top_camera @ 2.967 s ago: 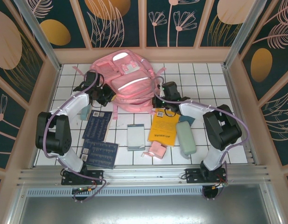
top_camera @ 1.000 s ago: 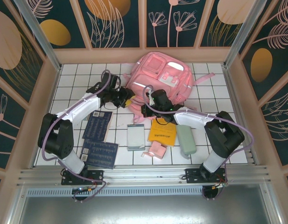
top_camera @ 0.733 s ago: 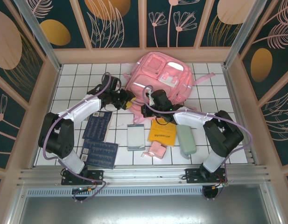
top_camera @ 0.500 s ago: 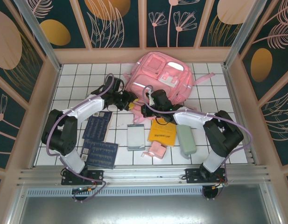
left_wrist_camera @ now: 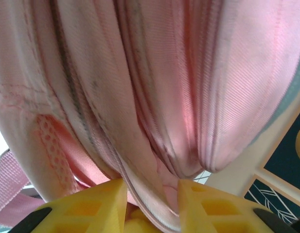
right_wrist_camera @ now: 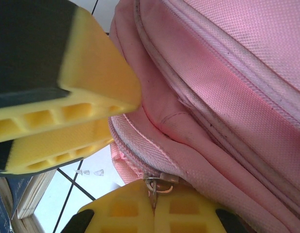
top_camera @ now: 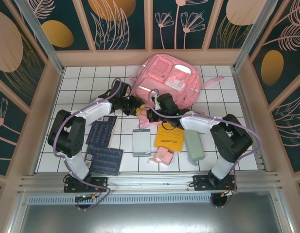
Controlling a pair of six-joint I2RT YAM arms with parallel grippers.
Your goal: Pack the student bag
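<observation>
The student bag (top_camera: 169, 80), large and pink with silver strips, lies at the back middle of the tiled table. Both grippers meet at its near-left corner. In the left wrist view a fold of the bag (left_wrist_camera: 154, 73) sits between the yellow fingers of my left gripper (left_wrist_camera: 152, 189) (top_camera: 136, 108), which is closing on it. My right gripper (right_wrist_camera: 153, 196) (top_camera: 148, 116) is shut on the metal zipper pull (right_wrist_camera: 158, 180) at the bag's seam (right_wrist_camera: 227, 73). The left gripper's fingers (right_wrist_camera: 91, 97) show close beside it.
In front of the bag lie two dark blue books (top_camera: 102, 130) (top_camera: 103, 160), a pale notebook (top_camera: 141, 142), an orange booklet (top_camera: 170, 137), a mint green case (top_camera: 193, 144) and a small pink pouch (top_camera: 163, 156). Wooden walls enclose the table on three sides.
The bag has shifted right and turned since the earliest frame. Over the last second my left gripper slid right onto the bag's corner and narrowed on its fabric. The right gripper stayed put.
</observation>
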